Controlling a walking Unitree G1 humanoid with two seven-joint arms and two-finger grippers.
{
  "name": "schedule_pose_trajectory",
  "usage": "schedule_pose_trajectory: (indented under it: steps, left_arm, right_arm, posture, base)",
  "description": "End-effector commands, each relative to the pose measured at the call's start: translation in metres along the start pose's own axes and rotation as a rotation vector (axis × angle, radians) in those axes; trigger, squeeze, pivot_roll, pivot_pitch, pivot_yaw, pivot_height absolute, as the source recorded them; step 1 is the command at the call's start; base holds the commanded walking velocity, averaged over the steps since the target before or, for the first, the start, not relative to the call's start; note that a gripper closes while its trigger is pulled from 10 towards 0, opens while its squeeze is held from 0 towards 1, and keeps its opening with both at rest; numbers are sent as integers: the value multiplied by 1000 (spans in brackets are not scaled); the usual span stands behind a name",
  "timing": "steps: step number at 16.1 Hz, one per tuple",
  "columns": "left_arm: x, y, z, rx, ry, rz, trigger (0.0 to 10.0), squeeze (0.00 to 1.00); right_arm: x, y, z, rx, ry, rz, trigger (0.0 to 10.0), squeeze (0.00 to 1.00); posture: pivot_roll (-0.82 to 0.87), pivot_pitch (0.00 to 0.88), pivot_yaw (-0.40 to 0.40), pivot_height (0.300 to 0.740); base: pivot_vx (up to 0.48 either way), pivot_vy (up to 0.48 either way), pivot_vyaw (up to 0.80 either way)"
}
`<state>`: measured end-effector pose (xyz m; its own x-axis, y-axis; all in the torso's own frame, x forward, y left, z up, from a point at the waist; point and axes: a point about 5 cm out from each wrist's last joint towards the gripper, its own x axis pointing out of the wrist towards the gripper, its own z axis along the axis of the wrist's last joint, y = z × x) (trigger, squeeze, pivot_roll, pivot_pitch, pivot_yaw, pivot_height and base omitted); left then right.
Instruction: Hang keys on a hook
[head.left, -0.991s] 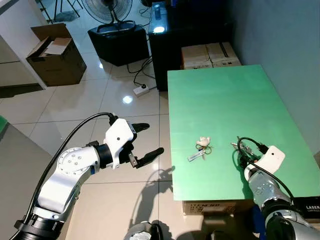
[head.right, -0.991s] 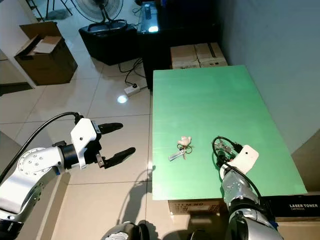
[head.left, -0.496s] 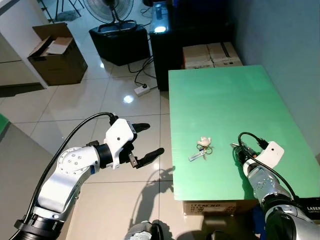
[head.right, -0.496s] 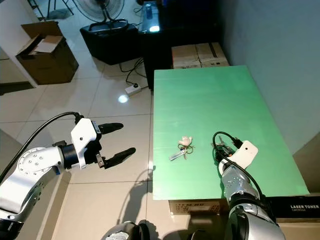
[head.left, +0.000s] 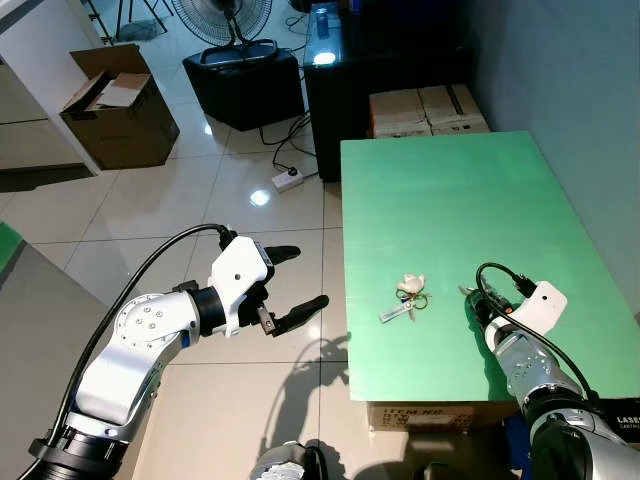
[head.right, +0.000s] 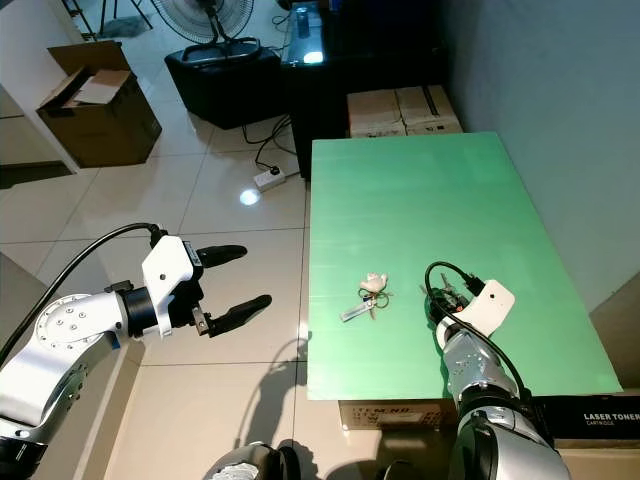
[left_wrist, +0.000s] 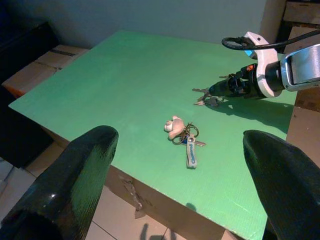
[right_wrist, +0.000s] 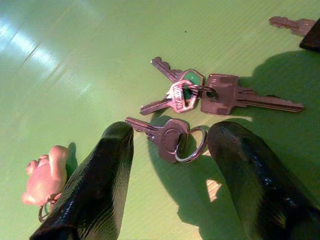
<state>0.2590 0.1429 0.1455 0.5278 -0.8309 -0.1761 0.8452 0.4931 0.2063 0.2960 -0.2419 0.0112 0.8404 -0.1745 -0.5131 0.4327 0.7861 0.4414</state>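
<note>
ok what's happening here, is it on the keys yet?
Not holding them yet. The right hand is low over the green table, fingers open on either side of a loose bunch of keys lying flat. A second set, with a pale foot-shaped charm and a strap tag, lies apart nearer the table's left edge. The left hand hangs open over the tiled floor, off the table.
</note>
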Motion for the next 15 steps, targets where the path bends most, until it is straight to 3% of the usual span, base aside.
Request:
schedule_pose_trajectory:
  steps: [1, 2, 3, 15]
  left_arm:
    - [-3, 2, 0, 15, 18, 2, 10000, 0]
    - [-3, 2, 0, 15, 18, 2, 10000, 0]
    - [-2, 2, 0, 15, 18, 2, 10000, 0]
    - [-2, 3, 1, 15, 18, 5, 10000, 0]
  right_arm:
    - [2, 9, -1, 13, 17, 26, 5843, 0]
    - [2, 9, -2, 20, 18, 28, 471, 0]
    - [2, 9, -2, 21, 19, 29, 0, 0]
    - [1, 4, -3, 55, 23, 1, 0, 0]
  posture:
    - [72, 60, 154, 740]
    - [73, 61, 154, 740]
    - [74, 62, 154, 740]
    - [77, 64, 155, 740]
  base:
    - [0, 0, 0]
    - [0, 0, 0]
    - [0, 0, 0]
    - [0, 0, 0]
